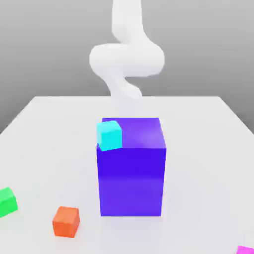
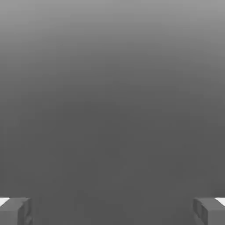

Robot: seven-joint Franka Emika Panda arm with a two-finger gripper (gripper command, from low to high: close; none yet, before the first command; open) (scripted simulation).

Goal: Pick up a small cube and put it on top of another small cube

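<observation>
1 purple block (image 1: 131, 180): smooth, faint sheen | 1 table (image 1: 198, 168): smooth, pale | 1 arm (image 1: 127, 58): smooth, white

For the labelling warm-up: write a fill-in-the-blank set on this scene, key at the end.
1. The small cyan cube overlaps the top face of the large ____ block in the exterior view.
2. Of the small orange cube and the small green cube, the one nearer the exterior view's left edge is the ____ one.
3. The small cube cut off at the exterior view's lower right corner is coloured ____.
4. In the hand view, the end effector is ____, not shut.

Missing words: blue; green; magenta; open
</observation>
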